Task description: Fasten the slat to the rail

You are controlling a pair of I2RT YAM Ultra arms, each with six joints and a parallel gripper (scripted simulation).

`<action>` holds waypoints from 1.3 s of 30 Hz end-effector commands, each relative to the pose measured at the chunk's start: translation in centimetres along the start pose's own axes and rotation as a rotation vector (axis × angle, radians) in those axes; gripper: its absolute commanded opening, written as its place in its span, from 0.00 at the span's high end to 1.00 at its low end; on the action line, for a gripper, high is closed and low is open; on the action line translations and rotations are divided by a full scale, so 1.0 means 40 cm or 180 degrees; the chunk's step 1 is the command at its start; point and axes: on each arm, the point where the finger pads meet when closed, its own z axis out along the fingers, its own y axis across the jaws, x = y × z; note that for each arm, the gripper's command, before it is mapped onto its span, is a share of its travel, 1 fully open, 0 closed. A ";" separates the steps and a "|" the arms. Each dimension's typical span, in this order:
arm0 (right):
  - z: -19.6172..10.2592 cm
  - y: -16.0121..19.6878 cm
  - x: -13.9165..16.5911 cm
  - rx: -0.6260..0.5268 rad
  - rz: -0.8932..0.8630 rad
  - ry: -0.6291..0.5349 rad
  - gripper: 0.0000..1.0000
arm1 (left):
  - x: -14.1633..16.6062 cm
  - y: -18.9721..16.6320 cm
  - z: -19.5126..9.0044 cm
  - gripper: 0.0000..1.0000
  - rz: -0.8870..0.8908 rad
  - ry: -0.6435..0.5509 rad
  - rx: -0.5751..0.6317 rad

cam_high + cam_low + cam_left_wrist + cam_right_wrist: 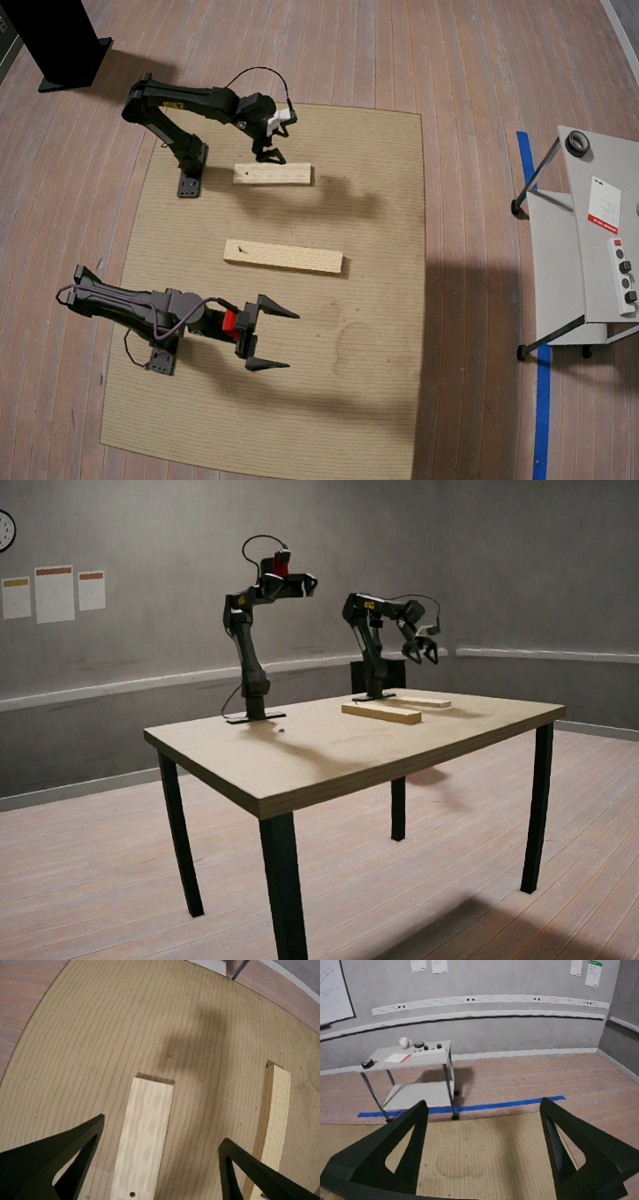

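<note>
The pale slat [279, 174] [436, 703] [143, 1136] lies flat on the table, its hole [246, 173] [133, 1194] near one end. The thicker rail [289, 258] [379, 712] [277, 1110] lies apart from it, with the bolt [239, 250] standing up near one end. A small grey nut [281, 730] lies by the right arm's base in the exterior view; the top view does not show it. My left gripper [283, 148] [427, 661] [165, 1134] is open and empty above the slat, pointing down. My right gripper [294, 341] [483, 1105] is open and empty, raised high and level.
Both arms stand on the wooden table [372, 412] [206, 753], their bases along one edge. The rail lies between the two arms. A grey cart [552, 268] [417, 1092] stands on the floor beyond the opposite edge, and a black stand [62, 41] is behind the left arm.
</note>
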 end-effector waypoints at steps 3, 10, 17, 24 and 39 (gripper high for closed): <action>-0.003 0.001 -0.010 -0.0007 -0.0007 -0.0022 0.00 | 0.085 -0.004 0.018 0.00 -0.0006 0.0390 -0.0022; -0.003 0.001 -0.010 -0.0007 -0.0007 -0.0022 0.00 | 0.172 -0.003 0.020 0.00 -0.0012 0.0786 -0.0052; -0.003 0.001 -0.010 -0.0007 -0.0007 -0.0022 0.00 | 0.232 -0.001 0.015 0.00 -0.0014 0.1067 -0.0080; -0.003 0.001 -0.010 -0.0007 -0.0007 -0.0022 0.00 | 0.316 0.004 0.000 0.00 -0.0014 0.1468 -0.0127; -0.003 0.001 -0.010 -0.0007 -0.0007 -0.0022 0.00 | 0.447 0.015 -0.044 0.00 -0.0006 0.2145 -0.0232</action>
